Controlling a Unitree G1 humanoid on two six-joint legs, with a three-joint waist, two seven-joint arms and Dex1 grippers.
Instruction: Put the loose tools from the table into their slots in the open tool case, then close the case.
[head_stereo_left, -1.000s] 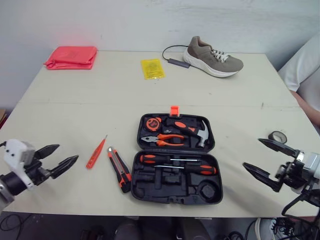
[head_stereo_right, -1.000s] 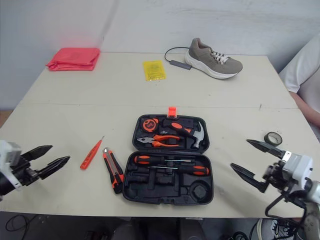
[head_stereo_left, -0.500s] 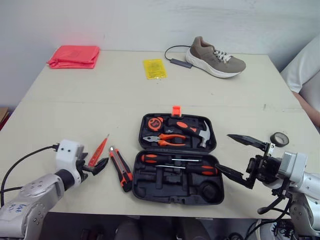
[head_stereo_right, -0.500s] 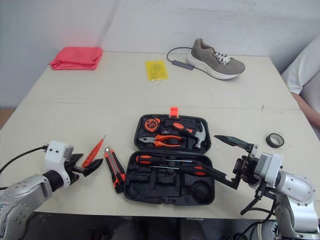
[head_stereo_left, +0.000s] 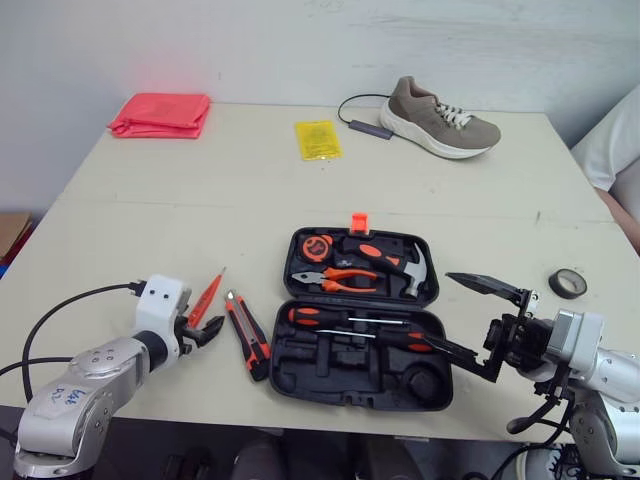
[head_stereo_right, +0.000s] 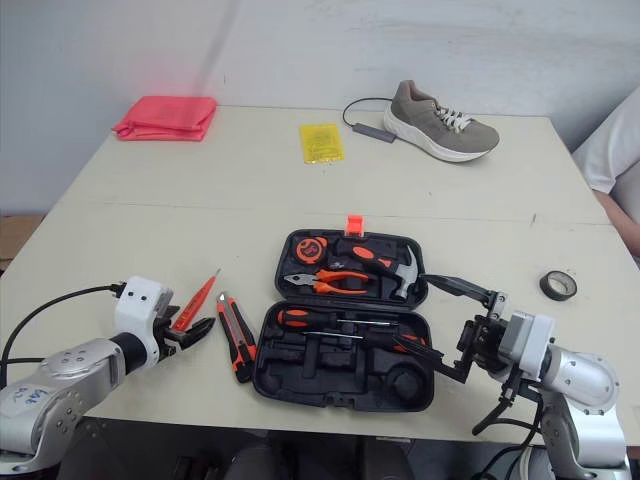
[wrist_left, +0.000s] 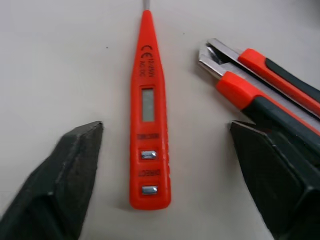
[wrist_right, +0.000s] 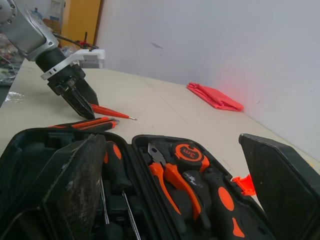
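Your left gripper (wrist_left: 166, 126) is hanging wide open over the slim red tester pen (wrist_left: 148, 125). The pen is lying flat on the beige table (head_stereo_left: 150, 200) between the two fingers, its long axis pointing straight away from the wrist, so this arm is the nearer one. The orange-and-black utility knife (wrist_left: 260, 95) is lying just beside one finger, leaving little room there. Your right gripper (head_stereo_left: 438, 308) is waiting open over the right end of the black plastic tool case (head_stereo_left: 300, 375).
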